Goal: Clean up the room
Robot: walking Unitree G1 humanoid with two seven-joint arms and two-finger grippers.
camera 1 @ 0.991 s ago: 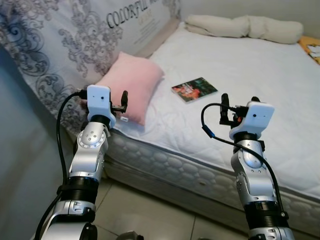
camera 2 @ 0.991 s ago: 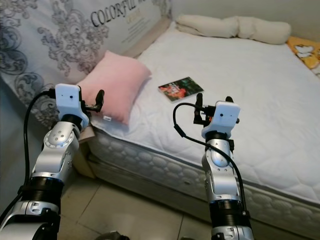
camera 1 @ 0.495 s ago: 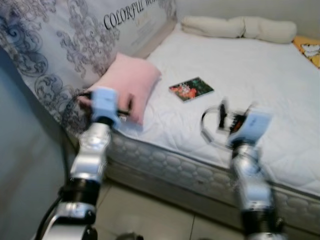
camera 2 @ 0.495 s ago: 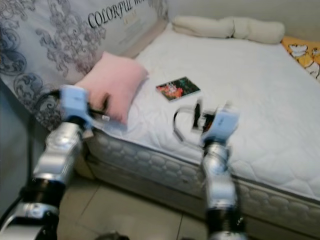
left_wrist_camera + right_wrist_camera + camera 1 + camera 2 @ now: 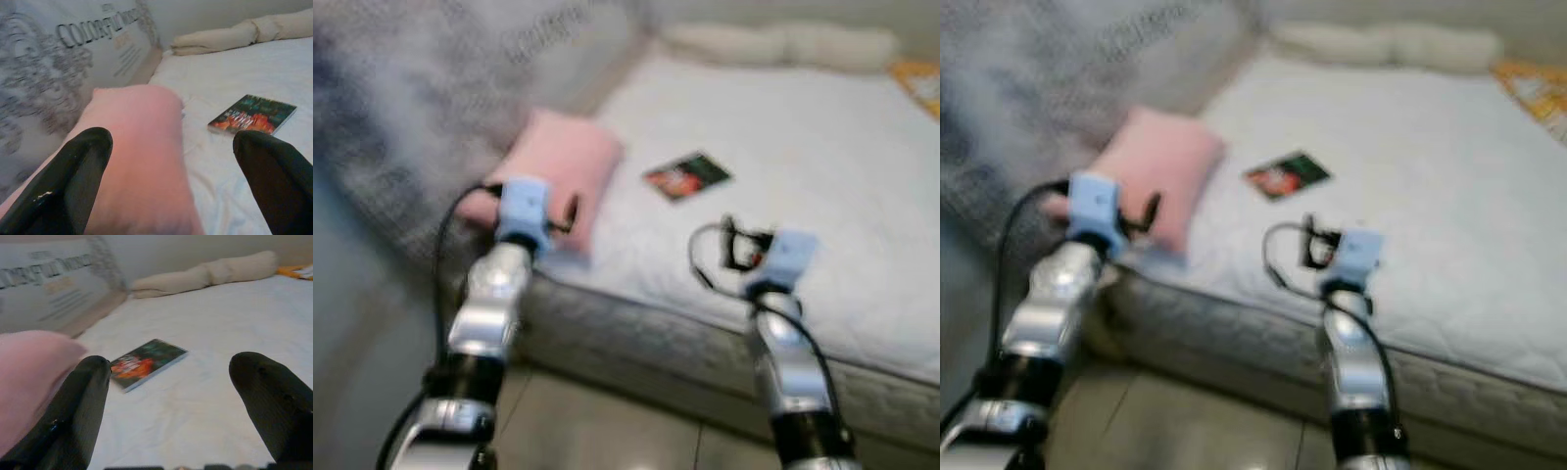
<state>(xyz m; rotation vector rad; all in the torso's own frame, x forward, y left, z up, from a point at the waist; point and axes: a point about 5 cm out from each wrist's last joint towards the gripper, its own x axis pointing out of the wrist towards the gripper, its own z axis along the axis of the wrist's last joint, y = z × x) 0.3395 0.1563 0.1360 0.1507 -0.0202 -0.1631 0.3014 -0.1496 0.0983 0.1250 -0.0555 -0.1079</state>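
Left eye view: motion-blurred. Pink pillow (image 5: 563, 171) lies at the near left corner of the bed (image 5: 822, 127), partly behind the left gripper (image 5: 570, 211). Book (image 5: 686, 176) with a dark cover and a red patch lies flat on the white quilted mattress, right of the pillow, apart from it. Long cream bolster (image 5: 773, 44) runs along the far end of the bed. Patterned grey bedding (image 5: 401, 108) stands to the left; its print is unreadable here. Right gripper (image 5: 729, 245) is held over the near edge of the mattress. Orange item at the far right corner is cut off, can't identify.

Right eye view: same layout, same blur. Both silver arms are raised in front of the bed; floor tiles are visible below.

Left wrist view: sharper. Left fingers (image 5: 73, 181) are spread wide, holding nothing. The pillow sits between them, close up, its lower part cut off. The book lies beyond on the sheet, with the bolster behind it. The bedding print reads "COLORFUL", the rest is blurred.

Right wrist view: right fingers (image 5: 78, 406) are also wide apart, holding nothing. The book is between them, angled; its cover detail is too soft to read. The pillow's edge shows at one side.
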